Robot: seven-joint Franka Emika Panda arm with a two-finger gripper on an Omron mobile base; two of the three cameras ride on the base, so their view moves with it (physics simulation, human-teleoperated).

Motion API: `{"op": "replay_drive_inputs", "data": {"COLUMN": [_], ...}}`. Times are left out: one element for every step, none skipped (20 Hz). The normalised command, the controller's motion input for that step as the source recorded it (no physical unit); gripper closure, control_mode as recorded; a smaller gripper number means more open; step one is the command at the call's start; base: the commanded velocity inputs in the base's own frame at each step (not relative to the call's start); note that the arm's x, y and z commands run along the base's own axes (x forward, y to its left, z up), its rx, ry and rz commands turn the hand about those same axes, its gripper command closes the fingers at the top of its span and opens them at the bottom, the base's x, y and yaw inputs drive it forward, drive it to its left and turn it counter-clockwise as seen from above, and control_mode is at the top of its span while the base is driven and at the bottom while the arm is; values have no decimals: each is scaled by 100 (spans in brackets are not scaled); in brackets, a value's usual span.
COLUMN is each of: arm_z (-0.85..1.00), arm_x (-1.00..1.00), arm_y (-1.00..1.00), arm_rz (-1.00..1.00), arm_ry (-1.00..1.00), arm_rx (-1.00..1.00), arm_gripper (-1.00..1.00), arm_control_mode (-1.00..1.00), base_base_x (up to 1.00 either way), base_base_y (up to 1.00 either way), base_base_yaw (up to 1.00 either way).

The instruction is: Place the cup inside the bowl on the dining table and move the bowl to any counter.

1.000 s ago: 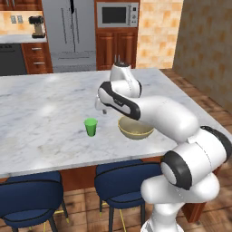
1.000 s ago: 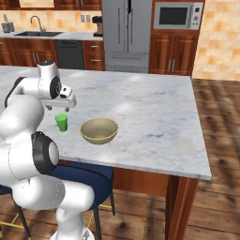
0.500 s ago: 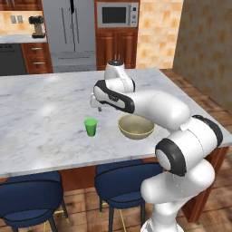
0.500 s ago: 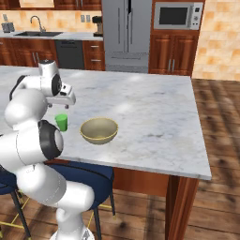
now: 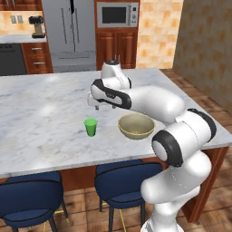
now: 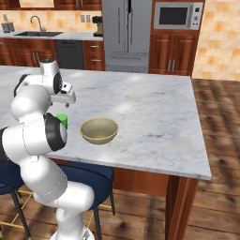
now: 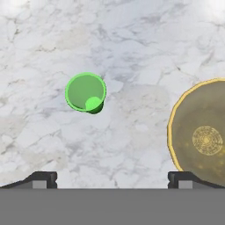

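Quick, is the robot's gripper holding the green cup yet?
Gripper: open, holding nothing; it hangs above the cup, which stands on the table.

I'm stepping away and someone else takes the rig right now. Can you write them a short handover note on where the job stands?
Hand: open, empty, hovering above the marble dining table, looking down on the cup.
Small bright green cup: upright on the table, beside the bowl and apart from it.
Wide tan bowl with olive-yellow inside: on the table, nothing in it.
Done: nothing of the task so far; the cup is not yet grasped.
Left: lower onto the cup, grasp it, set it in the bowl, then carry the bowl to a counter.
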Motion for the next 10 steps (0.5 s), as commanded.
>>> {"op": "replay_drive_inputs", "data": {"arm_z": [-2,-2,-4,-6,-5,-8,-7,-6,-5,-4], "arm_x": [15,16,17,20,21,21,21,19,20,19], "arm_y": [9,9,9,11,14,17,16,16,16,16], "arm_rz": [0,0,0,0,0,0,0,0,0,0], "arm_ry": [0,0,0,0,0,0,0,0,0,0], "arm_rx": [0,0,0,0,0,0,0,0,0,0], "arm_gripper": [-100,-100,-100,-100,-100,-100,-100,-100,-100,-100], "arm_control_mode": [-100,-100,-100,-100,-100,-100,-100,-100,-100,-100], "base_base_x": [0,0,0,0,0,0,0,0,0,0], "base_base_y": [0,0,0,0,0,0,0,0,0,0], "base_base_yaw": [0,0,0,0,0,0,0,0,0,0]}}
